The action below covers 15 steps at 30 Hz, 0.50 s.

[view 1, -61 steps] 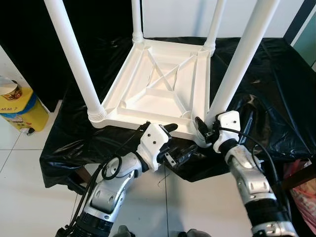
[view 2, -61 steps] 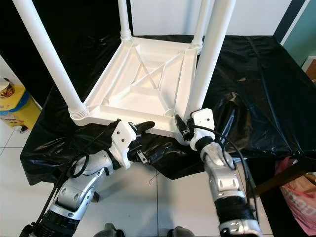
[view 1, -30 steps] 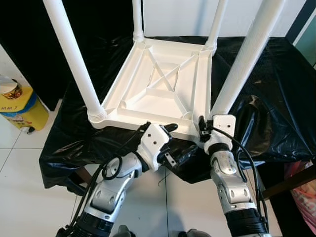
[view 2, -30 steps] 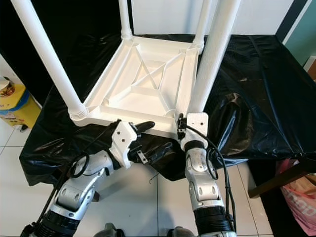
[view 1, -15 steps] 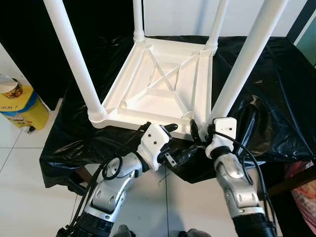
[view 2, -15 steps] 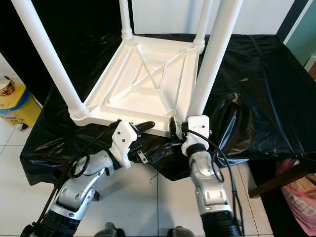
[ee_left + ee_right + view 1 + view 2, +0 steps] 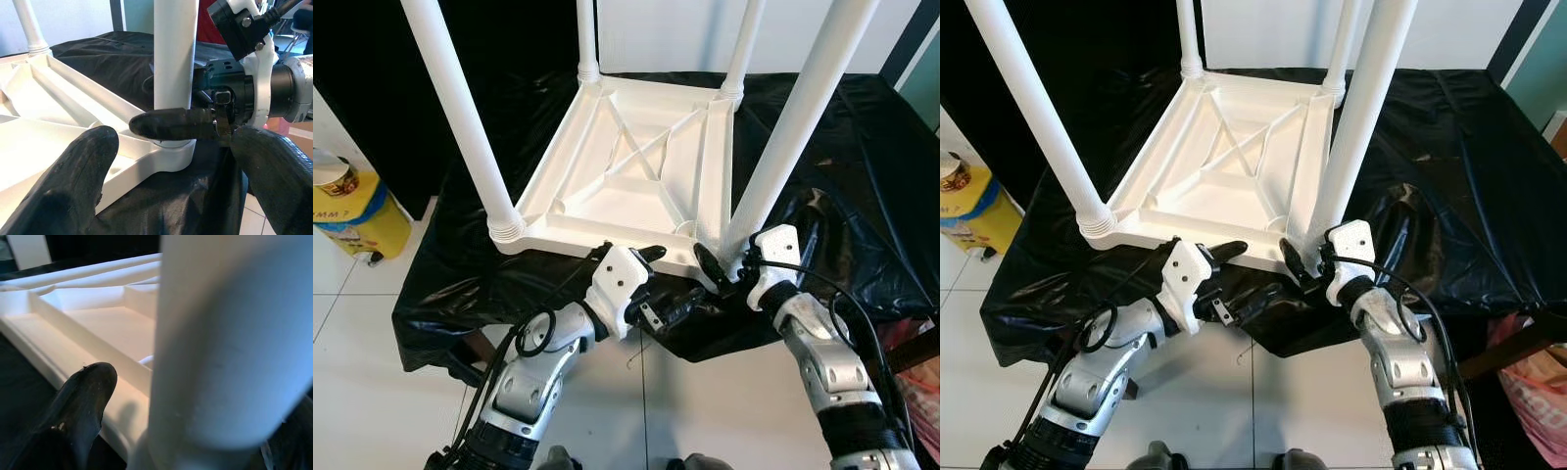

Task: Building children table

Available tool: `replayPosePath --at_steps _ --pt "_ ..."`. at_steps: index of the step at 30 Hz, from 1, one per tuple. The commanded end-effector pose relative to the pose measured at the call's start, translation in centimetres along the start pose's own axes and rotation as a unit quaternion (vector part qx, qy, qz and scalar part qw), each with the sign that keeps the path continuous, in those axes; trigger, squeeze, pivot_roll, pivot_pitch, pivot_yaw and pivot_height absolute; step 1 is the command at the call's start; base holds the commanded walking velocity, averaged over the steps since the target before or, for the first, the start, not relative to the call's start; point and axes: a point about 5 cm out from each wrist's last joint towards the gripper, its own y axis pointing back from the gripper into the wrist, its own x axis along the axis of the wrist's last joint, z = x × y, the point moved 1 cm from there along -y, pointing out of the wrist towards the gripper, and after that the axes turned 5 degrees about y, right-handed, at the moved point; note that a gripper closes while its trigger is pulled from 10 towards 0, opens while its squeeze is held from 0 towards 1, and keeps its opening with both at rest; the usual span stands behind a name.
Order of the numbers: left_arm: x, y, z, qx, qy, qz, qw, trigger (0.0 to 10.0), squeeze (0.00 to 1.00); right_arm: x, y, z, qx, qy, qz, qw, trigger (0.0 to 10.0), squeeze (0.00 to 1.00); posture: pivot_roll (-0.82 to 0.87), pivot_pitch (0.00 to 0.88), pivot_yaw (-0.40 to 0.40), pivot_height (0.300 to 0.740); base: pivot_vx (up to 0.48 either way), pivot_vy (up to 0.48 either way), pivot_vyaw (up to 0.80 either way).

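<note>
**Right hand at the base of the near table leg, left hand waiting by the tabletop edge**

The right arm is reaching forward and inward from the lower right, elbow bent, and its right hand (image 7: 722,266) is sitting at the foot of the nearest table leg (image 7: 793,127). One black finger (image 7: 707,262) is lying across the socket on the inner side of that leg; in the right wrist view the leg (image 7: 230,342) is standing between the fingers, with one finger (image 7: 80,396) a little apart from its surface, so the fingers are spread around the leg's base, and whether they are pressing on it cannot be told.

The left arm is rising from the lower left with its wrist tilted up. The left hand (image 7: 658,282) is hovering just in front of the tabletop's near edge, fingers spread wide: one finger (image 7: 647,254) is pointing at the rim, the other (image 7: 680,305) is lying lower over the black cloth. It is gripping nothing.

The children table (image 7: 636,162) is a white plastic piece lying upside down on a desk draped in a black cloth (image 7: 862,166). Its ribbed underside is facing up, with a cross brace in the middle, and four round white legs are standing upright from the corner sockets. The near right corner is the one between the two hands, with the right hand against it and the left hand just beside it.

A yellow container (image 7: 352,220) is standing on the tiled floor (image 7: 352,333), well apart on the left.
</note>
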Motion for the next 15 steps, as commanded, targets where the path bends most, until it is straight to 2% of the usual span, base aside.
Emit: replayPosePath --at_steps 1,3,4,5,6,7,15 --pt "-0.13 -0.12 -0.24 0.020 -0.001 -0.001 1.000 10.0 0.00 -0.25 -0.16 -0.13 0.016 0.000 -0.002 1.000 10.0 0.00 0.03 0.092 -0.027 0.740 0.000 0.000 0.00" --pt "-0.13 -0.13 -0.23 0.020 -0.001 -0.001 1.000 10.0 0.00 -0.31 -0.36 -0.12 0.025 0.006 -0.004 1.000 10.0 0.00 0.03 0.092 -0.027 0.740 0.000 0.000 0.00" --pt "-0.11 -0.14 -0.22 0.019 0.000 -0.001 1.000 10.0 0.00 -0.42 -0.62 -0.12 0.035 0.016 -0.007 0.999 9.3 0.00 0.03 0.092 -0.029 0.740 0.000 0.000 0.00" --pt "-0.11 -0.14 -0.22 0.019 0.000 -0.001 1.000 10.0 0.00 -0.42 -0.62 -0.12 0.035 0.016 -0.007 0.999 9.3 0.00 0.03 0.092 -0.029 0.740 0.000 0.000 0.00" --pt "-0.09 -0.14 -0.25 0.020 -0.001 -0.001 1.000 10.0 0.00 -0.52 -0.85 -0.08 0.039 0.018 -0.009 0.999 2.8 0.00 0.03 0.093 -0.032 0.740 0.000 0.000 0.00" --pt "-0.04 -0.11 -0.31 0.022 -0.001 0.000 1.000 10.0 0.00 -0.66 -1.01 -0.05 0.043 0.020 -0.010 0.999 0.0 0.00 0.04 0.093 -0.033 0.740 0.000 0.000 0.00" --pt "-0.01 0.01 -0.39 0.027 -0.002 0.000 1.000 10.0 0.00 -1.17 -1.02 -0.09 0.048 0.018 -0.014 0.999 0.0 0.00 0.04 0.094 -0.036 0.740 0.000 0.000 0.00"
